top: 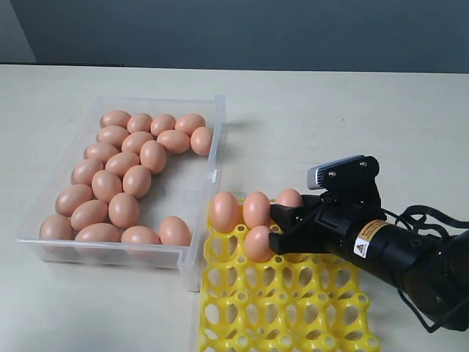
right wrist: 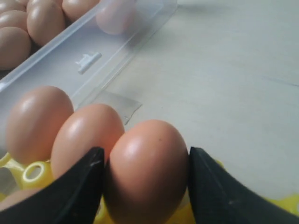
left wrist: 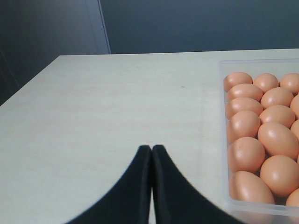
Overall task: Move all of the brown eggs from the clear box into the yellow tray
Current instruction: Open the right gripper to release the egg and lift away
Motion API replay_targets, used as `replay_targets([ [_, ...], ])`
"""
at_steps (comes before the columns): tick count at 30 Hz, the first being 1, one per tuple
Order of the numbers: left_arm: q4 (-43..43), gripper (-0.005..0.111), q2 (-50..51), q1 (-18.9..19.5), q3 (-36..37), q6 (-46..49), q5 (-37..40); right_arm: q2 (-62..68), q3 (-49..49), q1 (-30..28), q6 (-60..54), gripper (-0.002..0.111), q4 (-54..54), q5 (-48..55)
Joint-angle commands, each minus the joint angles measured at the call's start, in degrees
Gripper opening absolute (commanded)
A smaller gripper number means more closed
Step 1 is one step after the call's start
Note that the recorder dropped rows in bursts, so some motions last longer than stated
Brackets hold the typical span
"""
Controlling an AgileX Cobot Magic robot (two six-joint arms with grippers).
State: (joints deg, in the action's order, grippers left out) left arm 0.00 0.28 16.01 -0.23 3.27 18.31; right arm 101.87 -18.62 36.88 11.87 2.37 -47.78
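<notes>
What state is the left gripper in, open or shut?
Shut: left gripper fingers meet at their tips, nothing between them, above the table.

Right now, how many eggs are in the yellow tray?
4 brown eggs: three along the yellow tray's far row, rightmost between the right gripper's fingers; one in the next row. Others possibly hidden.

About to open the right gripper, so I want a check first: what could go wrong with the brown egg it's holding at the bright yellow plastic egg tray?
1. The right gripper is clamped on a smooth brown egg that appears to touch the neighbouring egg; an opening finger could shove that neighbour.
2. The cup under it is hidden; if unseated, it may roll off the yellow openwork tray edge onto the pale table.
</notes>
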Motion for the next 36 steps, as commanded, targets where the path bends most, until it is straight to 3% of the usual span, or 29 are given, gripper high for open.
replay_targets([
  [1, 0.00, 0.000, -0.28, -0.26, 0.23, -0.03, -0.63, 0.08, -0.68, -0.27, 0.15, 0.014, -1.88, -0.74],
  [5, 0.00, 0.000, -0.28, -0.26, 0.23, -0.03, -0.63, 0.08, -0.68, -0.27, 0.15, 0.027, -1.88, -0.62],
  [13, 0.00, 0.000, -0.28, -0.26, 0.23, -0.03, -0.63, 0.08, -0.68, -0.27, 0.15, 0.029, -1.88, 0.79],
  [20, 0.00, 0.000, -0.28, -0.26, 0.23, -0.03, -0.63, 0.08, -0.68, -0.27, 0.15, 0.052, -1.88, 1.37],
  [36, 0.00, 0.000, -0.28, -0.26, 0.23, -0.03, -0.63, -0.93, -0.68, -0.27, 0.04, 0.059, -1.88, 1.39],
])
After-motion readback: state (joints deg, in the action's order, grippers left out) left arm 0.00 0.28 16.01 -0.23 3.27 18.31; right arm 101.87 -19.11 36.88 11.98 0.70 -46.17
